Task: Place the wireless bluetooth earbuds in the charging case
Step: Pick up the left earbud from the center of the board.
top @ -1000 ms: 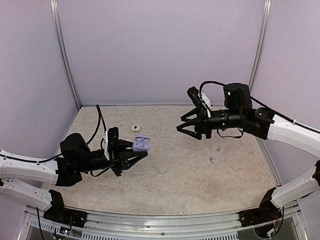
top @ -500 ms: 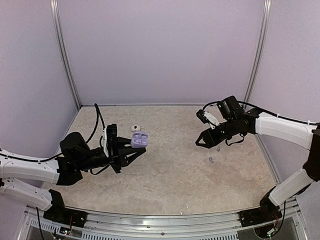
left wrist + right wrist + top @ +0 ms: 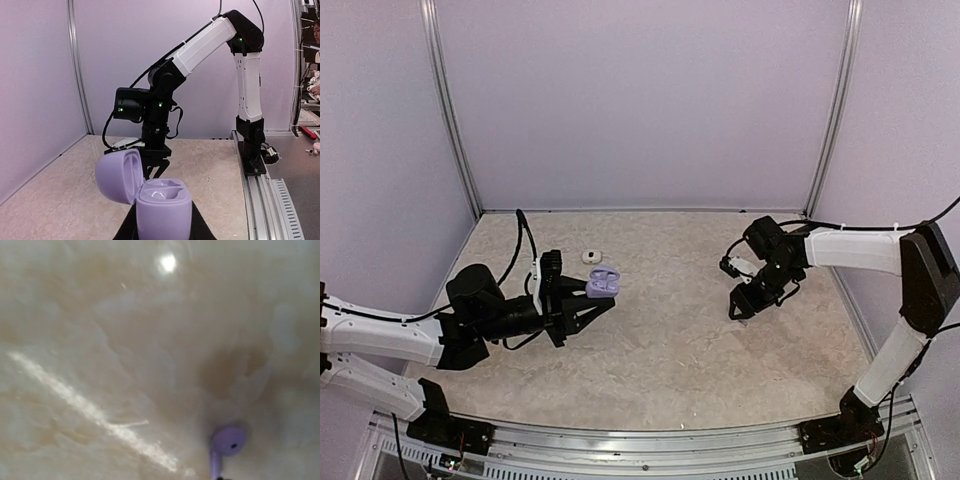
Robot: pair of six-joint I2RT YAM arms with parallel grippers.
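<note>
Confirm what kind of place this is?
Looks like a robot test cell in a lab: plain lilac wall panels on aluminium posts box in a marble-patterned table, with a mounting rail carrying the arms' bases.

We see a beige marbled tabletop (image 3: 670, 350) enclosed by pale lilac walls (image 3: 640, 100) with metal corner posts (image 3: 450, 110). A small white rounded object (image 3: 591, 257) lies toward the back. A metal rail (image 3: 650, 445) lines the near edge.
</note>
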